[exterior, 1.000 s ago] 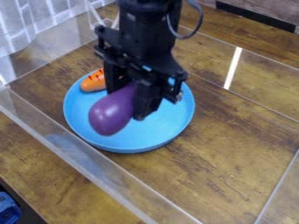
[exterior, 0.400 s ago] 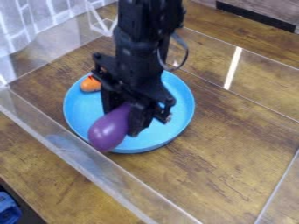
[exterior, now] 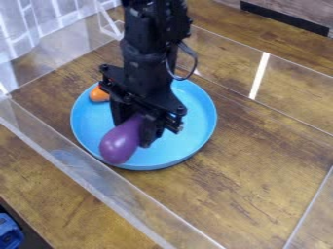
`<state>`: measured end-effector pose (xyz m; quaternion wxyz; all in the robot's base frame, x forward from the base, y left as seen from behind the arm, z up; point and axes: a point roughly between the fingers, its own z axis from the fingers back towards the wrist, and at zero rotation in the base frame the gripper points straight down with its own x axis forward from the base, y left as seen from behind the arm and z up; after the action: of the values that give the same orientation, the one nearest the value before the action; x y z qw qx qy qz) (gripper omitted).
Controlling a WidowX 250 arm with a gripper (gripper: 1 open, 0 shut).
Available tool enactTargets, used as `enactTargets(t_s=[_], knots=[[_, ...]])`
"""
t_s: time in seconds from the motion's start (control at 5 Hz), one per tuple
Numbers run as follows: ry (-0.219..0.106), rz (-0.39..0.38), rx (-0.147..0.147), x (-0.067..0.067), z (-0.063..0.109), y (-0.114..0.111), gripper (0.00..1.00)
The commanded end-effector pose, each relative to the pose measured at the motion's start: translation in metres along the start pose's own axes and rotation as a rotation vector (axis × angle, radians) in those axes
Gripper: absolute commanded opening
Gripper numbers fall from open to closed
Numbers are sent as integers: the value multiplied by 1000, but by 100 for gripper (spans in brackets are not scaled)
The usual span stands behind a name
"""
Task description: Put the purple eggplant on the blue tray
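The purple eggplant (exterior: 120,144) hangs low over the front-left part of the blue tray (exterior: 196,131), its stem end up between the fingers. My black gripper (exterior: 135,124) points straight down and is shut on the eggplant. Whether the eggplant touches the tray floor I cannot tell. The arm hides the tray's middle.
An orange carrot (exterior: 97,93) lies at the tray's far-left rim, partly behind the gripper. A clear plastic wall (exterior: 78,165) runs along the front left of the wooden table (exterior: 260,175). Another clear panel stands at the back left.
The gripper has come down and moved toward the front left with the eggplant, which now sits lower over the tray's front-left part.
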<state>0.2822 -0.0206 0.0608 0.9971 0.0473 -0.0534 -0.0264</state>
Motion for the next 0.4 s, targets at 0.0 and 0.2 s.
enactTargets(t_s=[0.0, 0.2], knots=[[-74, 20, -27, 14, 6, 7, 100], [-94, 27, -89, 15, 13, 7, 100]])
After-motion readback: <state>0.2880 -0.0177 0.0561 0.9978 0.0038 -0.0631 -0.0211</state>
